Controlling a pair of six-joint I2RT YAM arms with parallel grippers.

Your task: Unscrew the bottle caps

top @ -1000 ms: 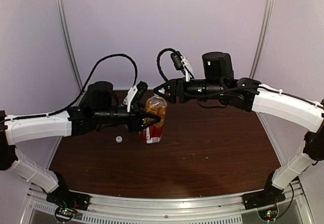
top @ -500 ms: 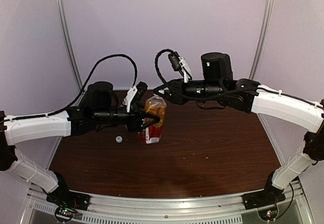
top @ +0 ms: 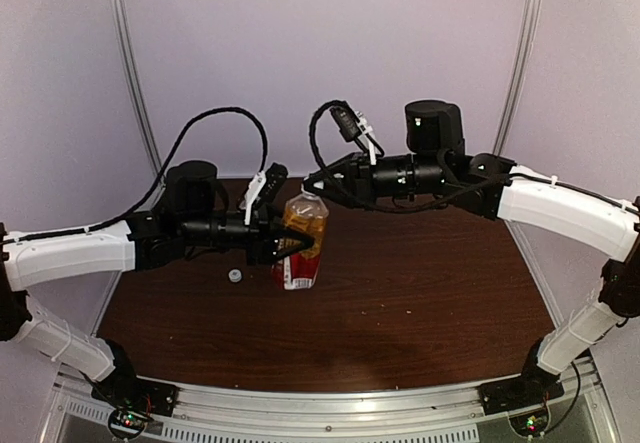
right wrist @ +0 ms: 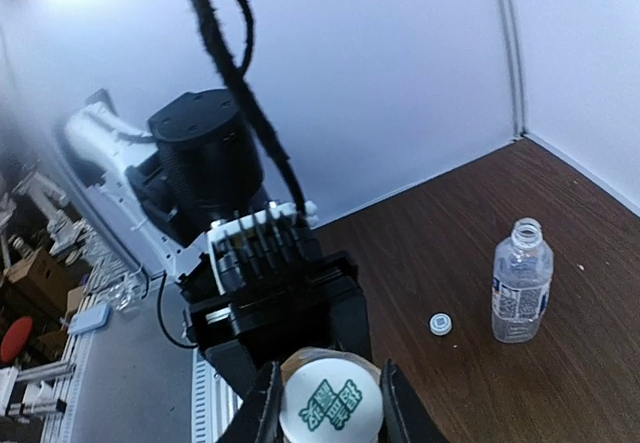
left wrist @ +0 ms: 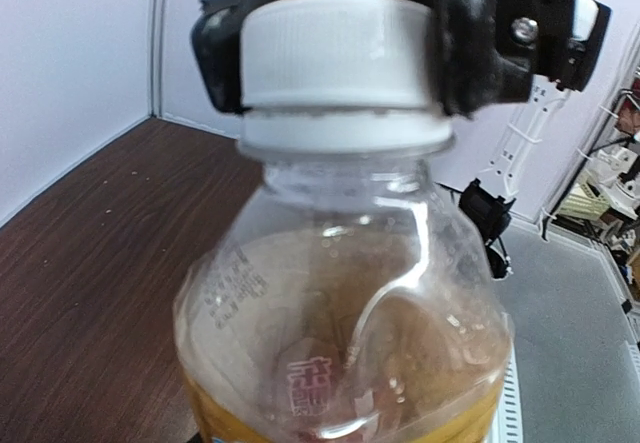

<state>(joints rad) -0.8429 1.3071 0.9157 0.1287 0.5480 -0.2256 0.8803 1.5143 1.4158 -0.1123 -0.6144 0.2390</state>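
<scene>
A: The amber bottle (top: 308,218) is held upright above the table, a little toward nine o'clock of centre. The left gripper (top: 288,246) is clamped on its body from nine o'clock. The right gripper (top: 312,185) comes in from three o'clock, fingers pressed on both sides of the cap (left wrist: 335,53).

B: And the clear bottle (right wrist: 521,283)?

A: Open and upright, seen only by the right wrist camera. A loose cap (right wrist: 440,323) lies on the wood at its eight o'clock, apart from it.

B: Risks from here?

A: Judgement only.
1. The amber bottle's wall looks thin. If the left hold slips, body and cap turn together and nothing unscrews.
2. Squeeze harder to stop that and liquid may be pushed out once the seal breaks.
3. The right fingers could skate over the cap's ribs.
4. Once free, the cap is small and could drop and roll.
</scene>
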